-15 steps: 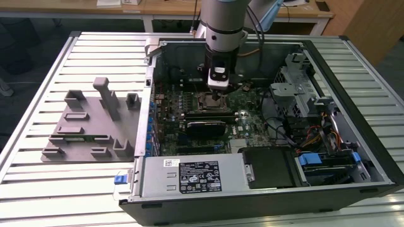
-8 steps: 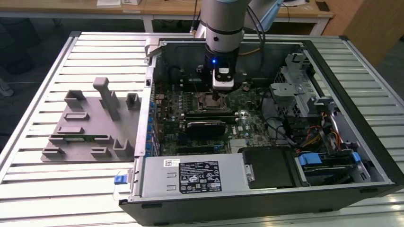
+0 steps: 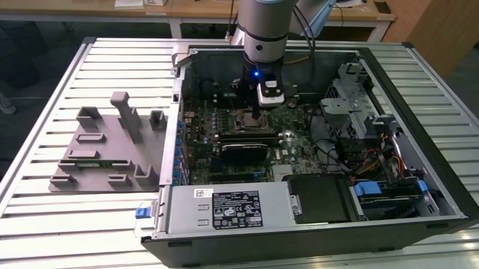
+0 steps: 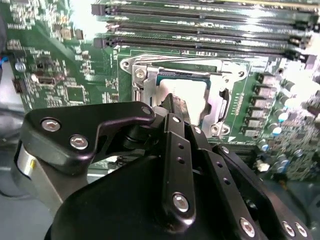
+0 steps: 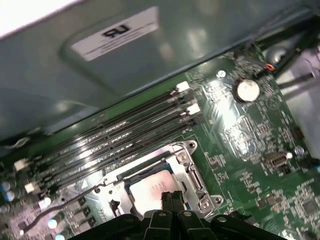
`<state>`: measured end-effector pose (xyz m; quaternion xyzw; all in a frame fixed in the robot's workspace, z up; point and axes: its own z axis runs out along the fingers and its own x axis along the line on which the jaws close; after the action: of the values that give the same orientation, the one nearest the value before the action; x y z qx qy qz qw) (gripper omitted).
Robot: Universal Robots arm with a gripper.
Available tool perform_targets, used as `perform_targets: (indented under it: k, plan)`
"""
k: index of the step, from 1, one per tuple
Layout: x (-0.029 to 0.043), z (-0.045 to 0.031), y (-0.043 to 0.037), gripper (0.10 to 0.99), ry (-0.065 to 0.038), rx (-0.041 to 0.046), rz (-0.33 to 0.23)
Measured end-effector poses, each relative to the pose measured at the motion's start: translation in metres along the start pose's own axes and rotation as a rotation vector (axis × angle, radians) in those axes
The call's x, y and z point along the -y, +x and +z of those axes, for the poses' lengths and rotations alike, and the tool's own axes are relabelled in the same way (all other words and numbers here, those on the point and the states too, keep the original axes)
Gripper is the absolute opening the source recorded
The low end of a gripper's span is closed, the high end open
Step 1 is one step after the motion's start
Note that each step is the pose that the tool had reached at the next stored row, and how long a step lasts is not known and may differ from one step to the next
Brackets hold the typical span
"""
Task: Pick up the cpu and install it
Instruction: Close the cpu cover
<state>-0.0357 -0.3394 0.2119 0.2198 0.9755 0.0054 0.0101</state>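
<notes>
The cpu [image 5: 145, 189] lies flat inside the metal-framed socket [image 5: 194, 175] on the green motherboard, its silvery top [image 4: 194, 94] showing in both wrist views. My gripper [image 5: 171, 196] hangs straight over it with its two black fingers pressed together and nothing between them. The fingertips [image 4: 172, 100] sit over the near edge of the chip; whether they touch it I cannot tell. In the exterior view the gripper [image 3: 254, 114] reaches down into the open computer case above the socket [image 3: 247, 120].
Several memory slots [image 5: 125, 132] run beside the socket. A coin battery [image 5: 247, 90] sits on the board. In the case are a black card [image 3: 243, 150], the power supply [image 3: 224, 210] and a drive cage [image 3: 351, 106]. A grey fixture [image 3: 105, 145] lies on the table at the exterior view's left.
</notes>
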Motion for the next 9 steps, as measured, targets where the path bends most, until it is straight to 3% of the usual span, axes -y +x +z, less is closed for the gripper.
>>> perform_targets:
  k: [9]
  plan:
    - [0.0000, 0.0021, 0.0000, 0.106, -0.003, -0.0025, -0.163]
